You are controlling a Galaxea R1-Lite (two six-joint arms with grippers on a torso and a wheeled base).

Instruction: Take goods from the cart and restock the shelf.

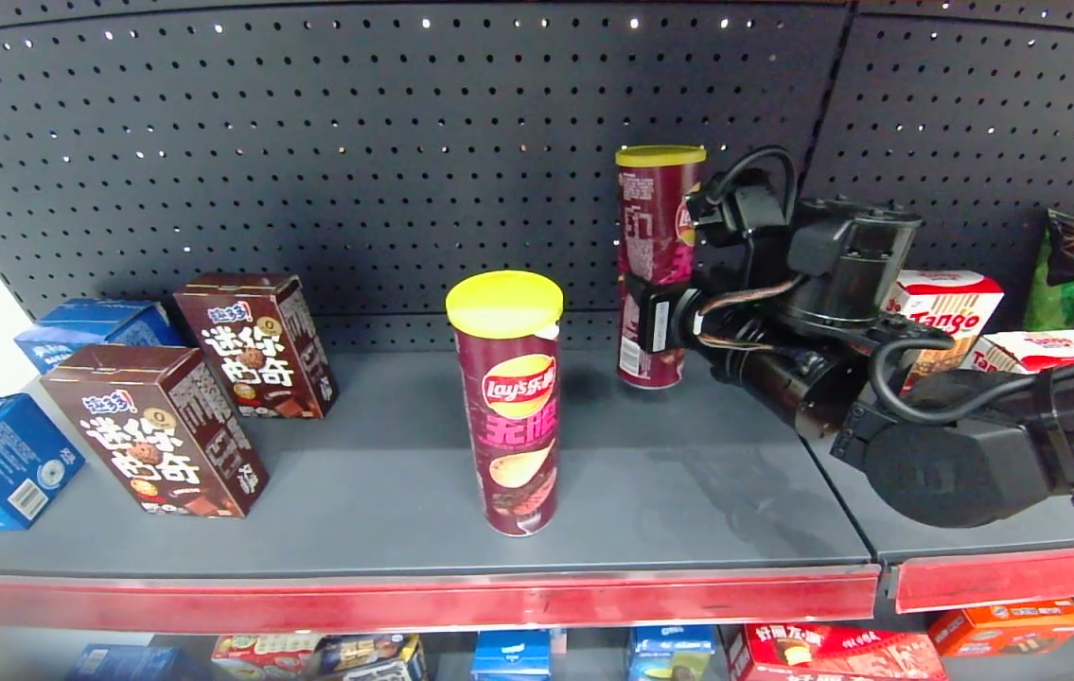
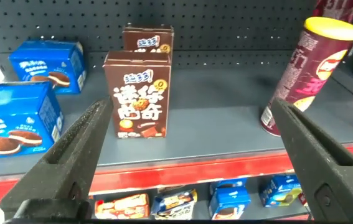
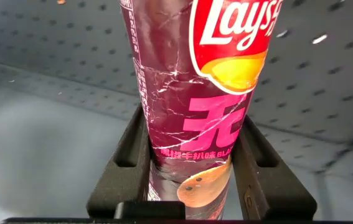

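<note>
Now the right gripper [image 1: 652, 326] is clamped on the lower body of the maroon chips can [image 1: 655, 227], upright at the back of the shelf [image 1: 688, 492]. Best to seat its base flat, then release slowly. The left gripper [image 2: 188, 149] hangs wide open, empty.

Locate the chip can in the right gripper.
Head view, right of centre: held can upright near the pegboard, behind and right of the front can.

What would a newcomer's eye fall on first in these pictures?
The right gripper is shut on a yellow-lidded chip can at the back of the shelf. A second can like it stands upright nearer the front edge, with brown boxes to its left.
</note>
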